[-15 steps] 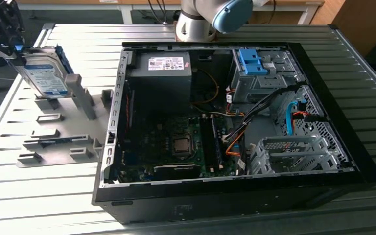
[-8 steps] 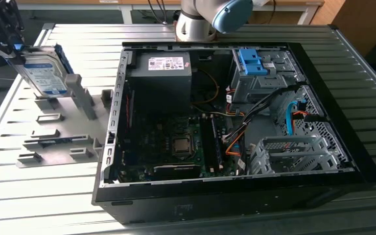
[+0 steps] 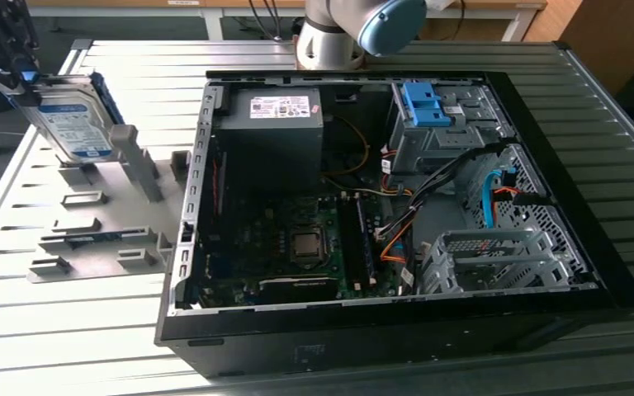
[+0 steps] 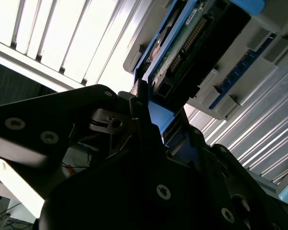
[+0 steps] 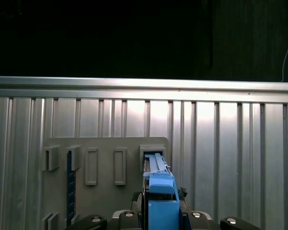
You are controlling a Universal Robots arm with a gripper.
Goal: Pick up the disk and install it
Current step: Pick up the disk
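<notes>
The disk (image 3: 72, 124), silver with a white-and-blue label and a blue frame, stands on edge over the grey slotted fixture plate (image 3: 96, 247) at the exterior view's left. My gripper (image 3: 14, 78) is at its upper edge, shut on it. In the first wrist view the disk's blue frame edge (image 5: 159, 184) runs between my fingers above a slot of the fixture plate (image 5: 105, 143). In the second wrist view the disk's circuit-board side (image 4: 182, 48) lies just beyond my black gripper body. Whether the disk's lower edge still sits in the slot I cannot tell.
An open computer case (image 3: 581, 247) lies to the exterior view's right of the fixture. It holds a grey power supply box (image 3: 273, 132), a blue clip piece (image 3: 425, 103) in the upper bay and a metal drive cage (image 3: 494, 256). The arm's base (image 3: 345, 33) stands behind it.
</notes>
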